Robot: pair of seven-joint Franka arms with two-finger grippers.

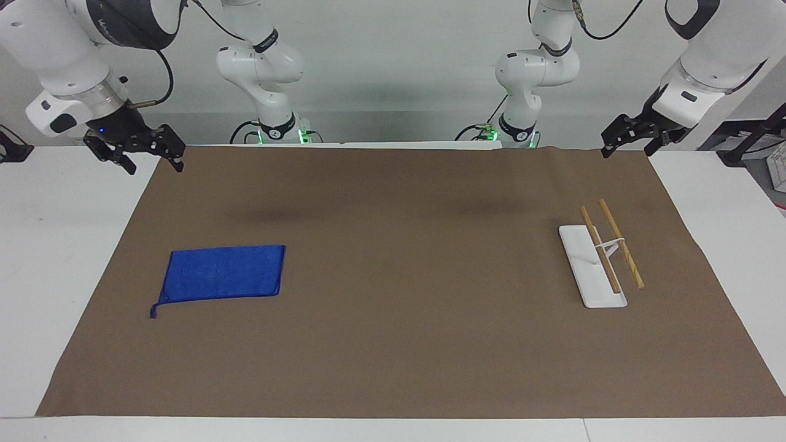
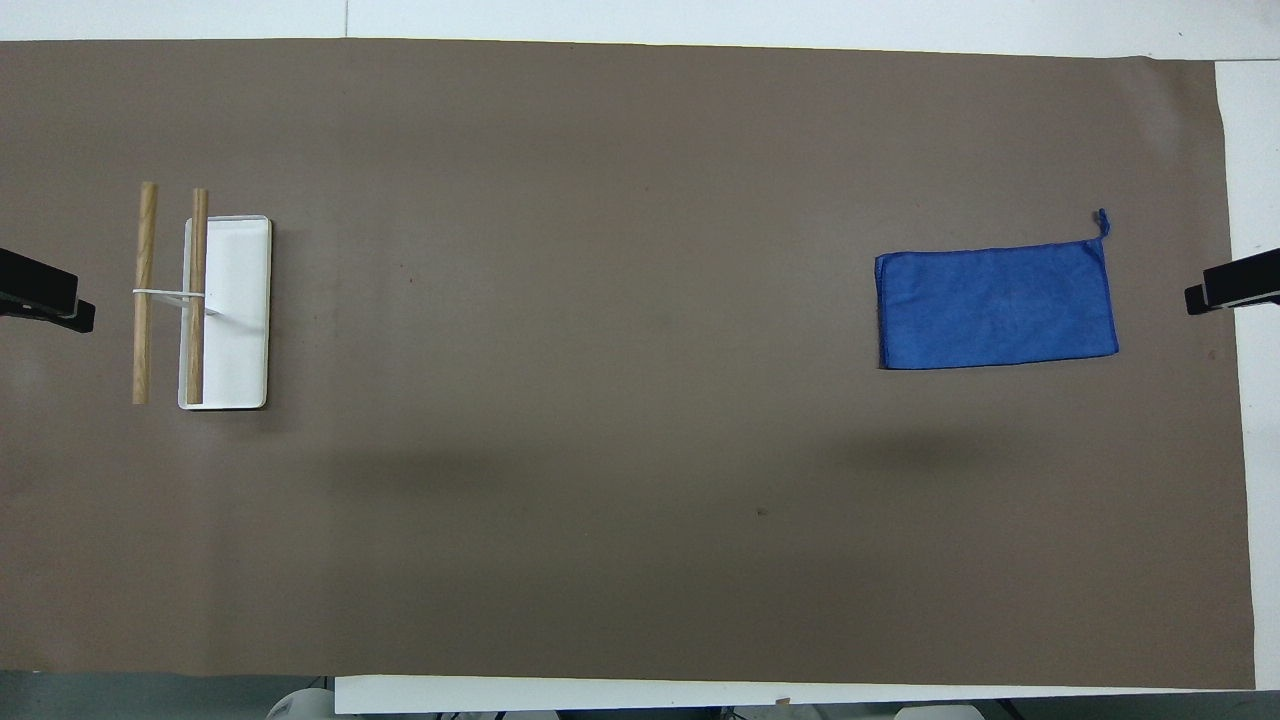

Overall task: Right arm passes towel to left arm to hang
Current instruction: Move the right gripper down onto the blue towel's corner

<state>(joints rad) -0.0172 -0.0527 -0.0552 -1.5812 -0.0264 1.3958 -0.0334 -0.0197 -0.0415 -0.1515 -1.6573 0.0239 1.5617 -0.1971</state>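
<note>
Overhead view crops both end effectors (image 2: 60, 300).

1. I count one small bright blue rectangular terry towel (image 1: 222, 274) lying flat on the mat, with one little loop tag (image 2: 1102, 220) at a corner.
2. I count one brown paper-like mat (image 1: 393, 344) covering the white table (image 1: 55, 245).
3. I count one white rack (image 1: 591, 267) with a flat rectangular base, carrying two round wooden rails (image 1: 620, 242).
4. I count two large white jointed arms, each ending in one black two-finger gripper: the right gripper (image 1: 136, 149) and the left gripper (image 1: 635, 135).
5. I count two smaller white arms (image 1: 261, 64) at the robots' edge of the table, both with green lights at the base.
</note>
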